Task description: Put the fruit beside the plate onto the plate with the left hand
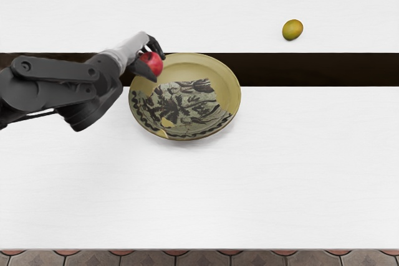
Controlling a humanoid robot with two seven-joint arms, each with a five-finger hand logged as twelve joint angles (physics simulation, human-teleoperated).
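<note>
A yellow-olive plate [230,91] with a dark painted pattern lies on the white table, left of centre. My left hand [148,59] reaches in from the left edge and is shut on a small red fruit [153,63], held over the plate's upper left rim. Whether the fruit touches the rim cannot be made out. The dark fingers wrap the fruit from above and from the left. My right arm does not show.
A yellow-green fruit [292,29] lies on the far table section at the upper right. A dark gap [312,70] runs across between the far and near table sections. The near table edge [199,248] borders a tiled floor.
</note>
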